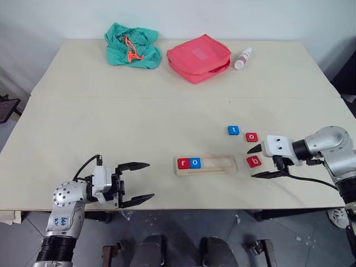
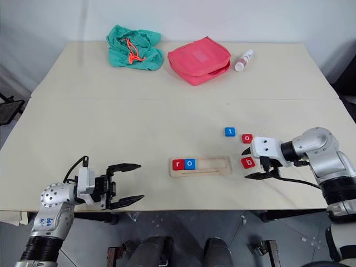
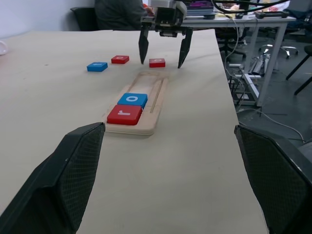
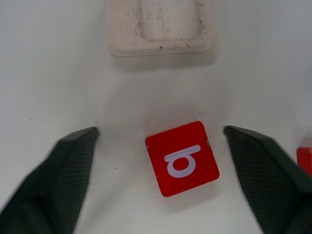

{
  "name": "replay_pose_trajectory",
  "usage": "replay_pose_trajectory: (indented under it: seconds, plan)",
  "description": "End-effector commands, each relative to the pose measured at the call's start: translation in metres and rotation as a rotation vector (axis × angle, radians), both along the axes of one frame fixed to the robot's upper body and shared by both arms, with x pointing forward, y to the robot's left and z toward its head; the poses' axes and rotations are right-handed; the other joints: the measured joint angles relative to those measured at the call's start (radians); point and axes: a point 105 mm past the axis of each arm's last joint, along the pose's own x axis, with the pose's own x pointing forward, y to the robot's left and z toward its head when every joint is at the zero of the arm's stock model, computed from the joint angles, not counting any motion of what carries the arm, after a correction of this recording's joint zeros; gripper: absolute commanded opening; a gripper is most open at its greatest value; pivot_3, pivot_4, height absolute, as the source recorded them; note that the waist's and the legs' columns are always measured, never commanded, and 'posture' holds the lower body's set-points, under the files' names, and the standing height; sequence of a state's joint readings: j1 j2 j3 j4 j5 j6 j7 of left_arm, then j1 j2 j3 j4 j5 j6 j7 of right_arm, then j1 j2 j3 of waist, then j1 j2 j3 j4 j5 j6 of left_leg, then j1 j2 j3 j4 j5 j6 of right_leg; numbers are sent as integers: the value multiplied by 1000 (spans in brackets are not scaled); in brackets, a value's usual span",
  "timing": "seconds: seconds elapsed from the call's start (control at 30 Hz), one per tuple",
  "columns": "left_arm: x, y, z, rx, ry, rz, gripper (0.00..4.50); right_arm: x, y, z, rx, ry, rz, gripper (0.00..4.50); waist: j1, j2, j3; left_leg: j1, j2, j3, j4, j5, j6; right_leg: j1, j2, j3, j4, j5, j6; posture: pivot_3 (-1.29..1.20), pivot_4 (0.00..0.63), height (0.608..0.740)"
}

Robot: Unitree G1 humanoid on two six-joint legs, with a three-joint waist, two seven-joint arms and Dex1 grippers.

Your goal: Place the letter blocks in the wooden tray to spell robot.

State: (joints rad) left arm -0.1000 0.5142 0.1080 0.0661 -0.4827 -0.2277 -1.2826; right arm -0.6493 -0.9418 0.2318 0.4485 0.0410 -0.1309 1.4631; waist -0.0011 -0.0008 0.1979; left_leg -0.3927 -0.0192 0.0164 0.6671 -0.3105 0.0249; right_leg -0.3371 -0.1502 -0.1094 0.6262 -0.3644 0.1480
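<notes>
Straddling the red b block (image 4: 182, 158) with fingers spread wide, not yet touching it: right gripper (image 1: 262, 161). Sits on bare table (image 1: 139, 111) just off the wooden tray (image 1: 222, 164)'s right end, near the table's front edge. Two of five done: red r (image 1: 183, 163) and blue o (image 1: 195, 163) seated at the tray's left end. Left to place: b, red o (image 1: 252, 137), blue t (image 1: 233, 130), both lying just behind. Three slots free. Plenty of open tabletop; left gripper (image 1: 135, 183) spread, empty, well apart to the left. Pouch (image 1: 198, 57), green cloth (image 1: 132, 45) and bottle (image 1: 243, 58) far back.
</notes>
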Motion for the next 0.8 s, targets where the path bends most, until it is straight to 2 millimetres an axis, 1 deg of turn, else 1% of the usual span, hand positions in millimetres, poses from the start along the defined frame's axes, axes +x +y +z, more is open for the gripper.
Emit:
replay_pose_trajectory:
  seconds: [0.03, 0.13, 0.17, 0.2, 0.27, 0.37, 0.47, 0.53, 0.7, 0.8]
  plan:
    - [-2, 1, 10, -9, -43, 8, 4500, 3, -4, -4, -23, 6, -24, 2866, 0, 0, 0, 0, 0, 0, 0, 0, 0, 0, 0, 0, 0, 0, 0, 0, 150, 740]
    - [-2, 1, 9, -9, -42, 11, 4500, 6, -7, -5, -35, 6, -46, 1797, -1, 0, 0, 1, 0, 0, 0, 0, 0, 2, 0, 0, 0, 0, 0, 0, 150, 740]
    - [-1, 0, 9, -9, -42, 11, 4500, 7, -7, -4, -34, 2, -52, 1538, -1, 0, 0, 2, 0, 0, 1, 0, 0, 2, 0, 0, 0, 0, 0, 0, 150, 740]
    - [0, 0, 10, -10, -42, 11, 4500, 8, -6, -2, -25, -3, -57, 1425, 0, 0, 0, 2, 0, 0, 1, 0, 0, 2, 0, 0, 0, 0, 0, 0, 150, 740]
    - [1, 1, 10, -9, -43, 11, 4500, 11, -4, 4, 1, -17, -71, 1425, 0, 0, 0, 2, 0, 0, 1, 0, 0, 3, 0, 0, 0, 0, 0, 0, 150, 740]
    - [4, 1, 11, -8, -46, 8, 4500, 15, 5, 20, 72, -49, -91, 1425, -1, 0, 0, 2, 0, 0, 1, 0, 0, 2, 0, 0, 0, 0, 0, 0, 150, 740]
    - [8, 0, 12, -8, -48, -6, 4500, 15, 27, 45, 183, -61, -120, 1425, 0, 1, 0, 1, 0, 0, 1, 0, 0, 1, 0, 0, 0, 0, 0, 0, 150, 740]
    - [10, -1, 12, -6, -48, -15, 4500, 13, 38, 54, 217, -53, -139, 1425, -1, 1, 0, 1, 0, 0, 1, 0, 0, 0, 0, 0, 1, 0, 0, 0, 150, 740]
    - [14, 0, 9, 7, -45, -31, 4500, 5, 71, 63, 276, -14, -186, 1425, 0, 1, 0, 0, 0, 0, -1, 0, 0, -1, 0, 0, 1, 0, 0, 0, 150, 740]
    - [16, 0, 10, 8, -46, -37, 4500, 1, 90, 62, 300, -11, -184, 1425, 1, 1, 0, -1, 0, -1, 0, 0, 0, -1, 0, 0, 1, 0, 0, 0, 150, 740]
